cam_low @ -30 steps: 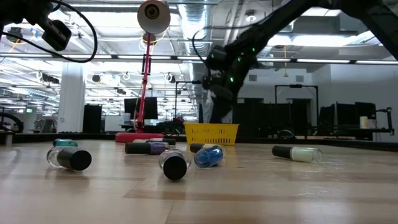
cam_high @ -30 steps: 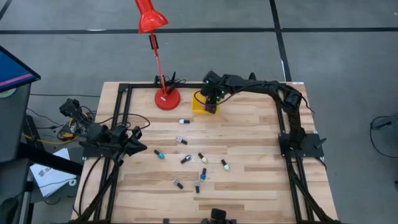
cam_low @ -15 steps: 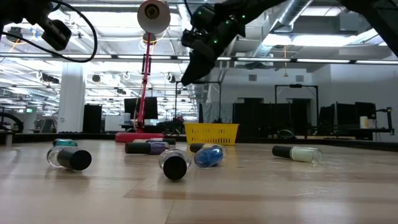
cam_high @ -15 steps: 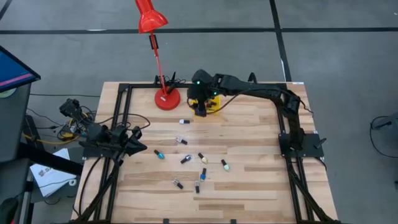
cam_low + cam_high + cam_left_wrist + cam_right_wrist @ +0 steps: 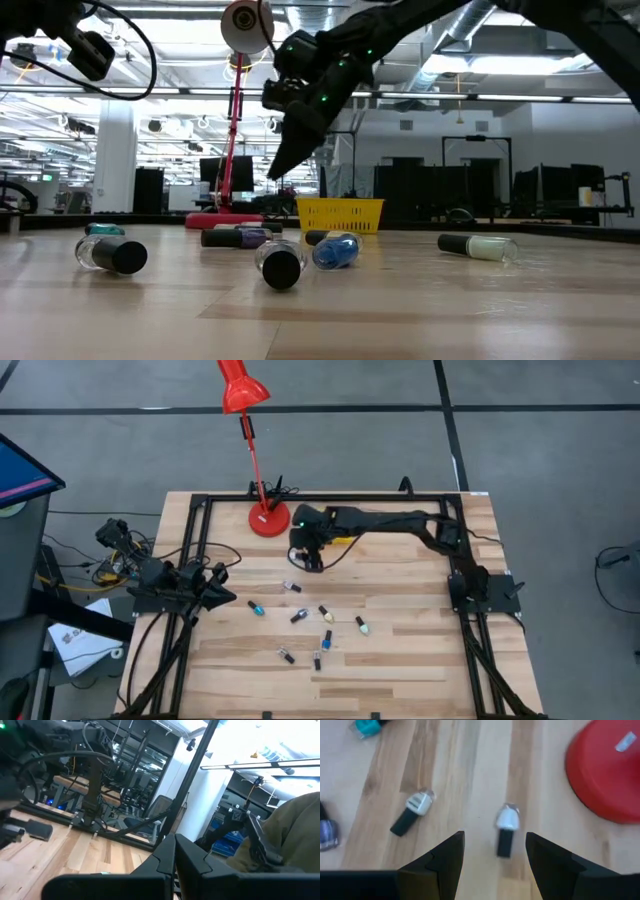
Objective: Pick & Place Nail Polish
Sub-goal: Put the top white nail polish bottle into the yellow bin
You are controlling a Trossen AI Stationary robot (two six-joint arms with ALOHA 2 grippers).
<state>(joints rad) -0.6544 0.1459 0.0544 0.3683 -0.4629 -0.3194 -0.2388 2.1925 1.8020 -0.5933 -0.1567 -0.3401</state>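
Note:
Several nail polish bottles lie on their sides on the wooden table (image 5: 400, 650), among them a teal one (image 5: 256, 608) and a pale green one (image 5: 360, 625). My right gripper (image 5: 308, 560) hangs open above the table, slanting down. In its wrist view a white bottle with a black cap (image 5: 506, 822) lies below and ahead of my right gripper (image 5: 495, 836), untouched. A second pale bottle (image 5: 412, 812) lies beside it. My left gripper (image 5: 215, 592) rests shut at the table's left side, holding nothing.
The yellow bin (image 5: 340, 213) stands at the far side, mostly under my right arm in the high view. A red lamp's base (image 5: 268, 518) sits just left of it, close to my right gripper. Black frame rails (image 5: 195, 560) border the table's left, right and far sides.
My right gripper has gone from above the yellow bin toward the table's left and near edges, rolling somewhat as it went. It now hangs over the white bottle. No bottle has moved.

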